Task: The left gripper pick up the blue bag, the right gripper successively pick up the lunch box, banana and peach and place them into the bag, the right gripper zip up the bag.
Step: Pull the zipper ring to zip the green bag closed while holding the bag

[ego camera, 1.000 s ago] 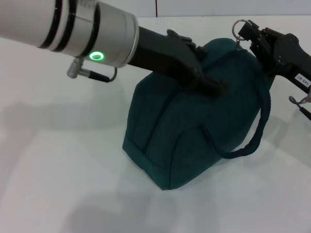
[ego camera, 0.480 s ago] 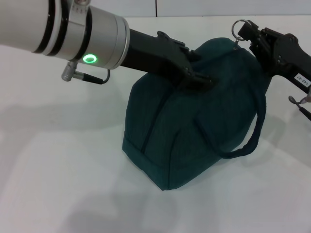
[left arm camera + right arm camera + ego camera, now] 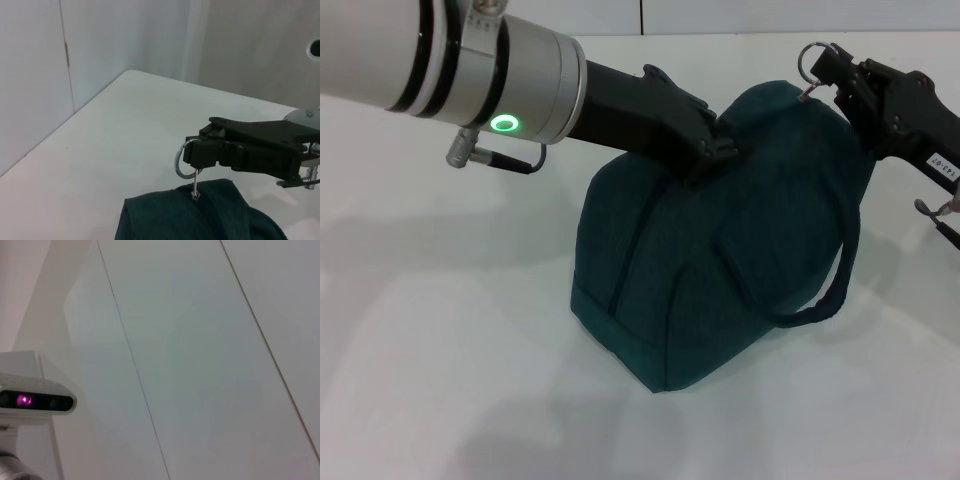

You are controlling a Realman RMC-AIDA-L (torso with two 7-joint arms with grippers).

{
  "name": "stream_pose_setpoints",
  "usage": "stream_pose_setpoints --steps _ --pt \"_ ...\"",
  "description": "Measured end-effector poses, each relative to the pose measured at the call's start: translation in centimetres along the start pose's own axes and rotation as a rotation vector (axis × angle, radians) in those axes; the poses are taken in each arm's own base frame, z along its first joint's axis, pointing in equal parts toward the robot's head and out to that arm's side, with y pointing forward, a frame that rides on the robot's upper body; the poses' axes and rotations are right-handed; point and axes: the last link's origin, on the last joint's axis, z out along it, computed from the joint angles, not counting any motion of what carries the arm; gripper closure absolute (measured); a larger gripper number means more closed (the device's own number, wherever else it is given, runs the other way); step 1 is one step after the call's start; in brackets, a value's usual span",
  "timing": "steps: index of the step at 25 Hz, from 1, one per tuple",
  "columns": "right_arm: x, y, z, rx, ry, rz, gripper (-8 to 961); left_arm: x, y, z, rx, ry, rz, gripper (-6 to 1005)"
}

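Observation:
The blue bag (image 3: 710, 270) stands zipped shut on the white table, one loop handle (image 3: 820, 300) hanging down its near side. My left gripper (image 3: 717, 152) is at the bag's top ridge, and its fingers are closing on the cloth. My right gripper (image 3: 823, 62) is at the bag's far top end, shut on the zipper's ring pull (image 3: 810, 55). The left wrist view shows the same grip: the right gripper (image 3: 196, 154) pinches the silver ring (image 3: 181, 161) above the bag (image 3: 200, 215). The lunch box, banana and peach are out of view.
The white table (image 3: 450, 330) spreads around the bag, with a pale wall behind it (image 3: 30, 75). The right wrist view shows only wall panels and a white camera unit (image 3: 30, 400).
My left gripper has stayed at the bag's top, and its fingers have begun to close. The right gripper has stayed on the ring pull.

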Motion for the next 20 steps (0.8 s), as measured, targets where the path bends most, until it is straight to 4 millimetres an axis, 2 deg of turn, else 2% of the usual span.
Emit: stream_pose_setpoints --steps 9,20 --pt "0.0 -0.1 -0.4 0.015 -0.005 0.014 929 -0.1 -0.1 -0.1 0.005 0.001 0.013 846" --pt "1.4 -1.6 -2.7 0.193 0.024 0.068 928 0.2 0.1 -0.3 -0.011 0.026 0.017 941"
